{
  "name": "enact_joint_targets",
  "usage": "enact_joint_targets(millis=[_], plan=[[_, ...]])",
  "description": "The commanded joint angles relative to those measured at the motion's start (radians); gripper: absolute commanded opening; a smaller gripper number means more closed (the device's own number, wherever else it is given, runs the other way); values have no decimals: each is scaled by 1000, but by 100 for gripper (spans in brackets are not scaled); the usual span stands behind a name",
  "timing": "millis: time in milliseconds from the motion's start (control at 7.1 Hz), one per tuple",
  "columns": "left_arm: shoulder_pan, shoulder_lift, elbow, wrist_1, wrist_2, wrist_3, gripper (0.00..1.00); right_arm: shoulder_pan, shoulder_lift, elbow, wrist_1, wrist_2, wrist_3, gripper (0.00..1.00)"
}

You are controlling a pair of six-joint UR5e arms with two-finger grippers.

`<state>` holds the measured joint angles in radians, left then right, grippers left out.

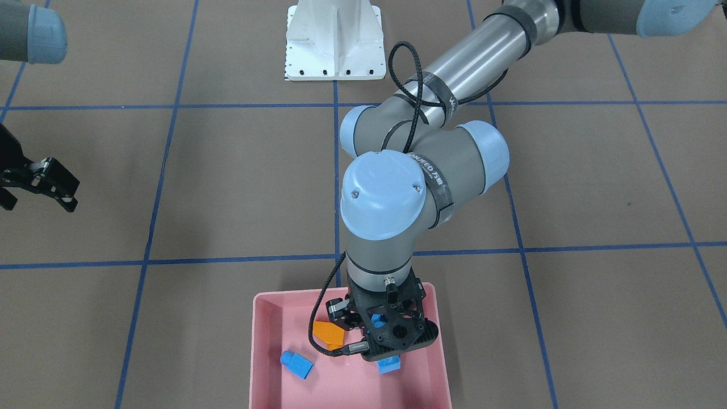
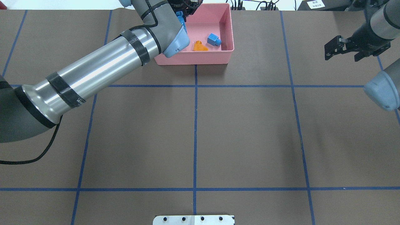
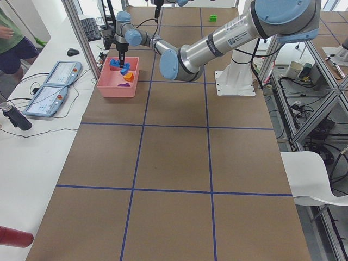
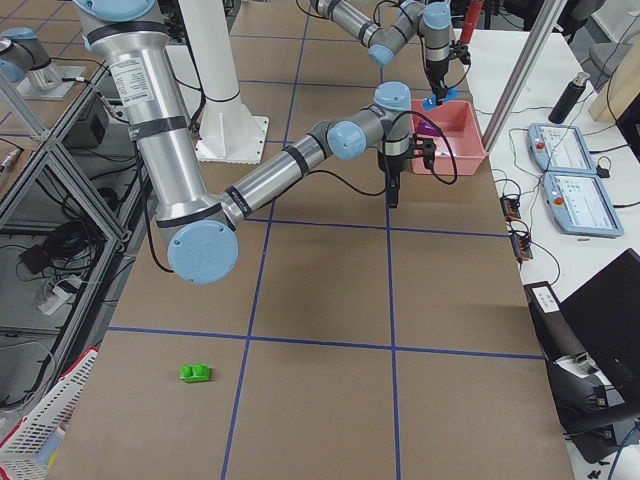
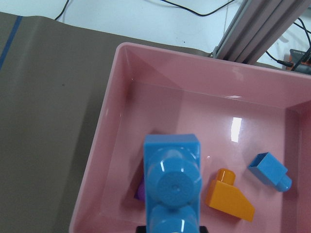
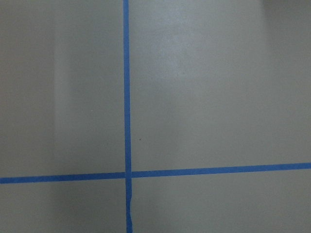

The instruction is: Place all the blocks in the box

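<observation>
The pink box [image 1: 262,346] holds the orange sloped brick [image 1: 329,334], the small blue brick [image 1: 296,363] and the purple brick [image 5: 141,193], which is partly hidden. My left gripper [image 1: 388,343] is over the box, shut on the long blue brick [image 5: 172,184], which it holds above the box floor. The green brick [image 4: 195,373] lies alone on the table far from the box, at the robot's right end. My right gripper [image 1: 37,190] hangs open and empty above bare table, far from the box.
The white robot base [image 1: 335,40] stands at the table's middle edge. The box sits at the table's far edge [image 2: 193,59], with cables and aluminium posts behind it. Tablets [image 4: 570,150] lie on the side desk beyond.
</observation>
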<state>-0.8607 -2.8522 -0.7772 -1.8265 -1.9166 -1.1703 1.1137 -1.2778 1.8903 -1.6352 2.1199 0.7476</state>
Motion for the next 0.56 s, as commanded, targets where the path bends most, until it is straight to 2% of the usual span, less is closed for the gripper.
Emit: enact_joint_targets(millis=[0, 141, 282, 423], plan=[[2, -16, 78, -30, -41, 18, 0, 0, 0, 0, 0, 0, -1, 100], [2, -16, 81, -31, -73, 30, 71, 0, 0, 0, 0, 0, -2, 100], [2, -16, 81, -31, -78, 64, 100, 0, 0, 0, 0, 0, -2, 100], [0, -16, 79, -40, -100, 63, 100, 0, 0, -2, 0, 0, -5, 100]])
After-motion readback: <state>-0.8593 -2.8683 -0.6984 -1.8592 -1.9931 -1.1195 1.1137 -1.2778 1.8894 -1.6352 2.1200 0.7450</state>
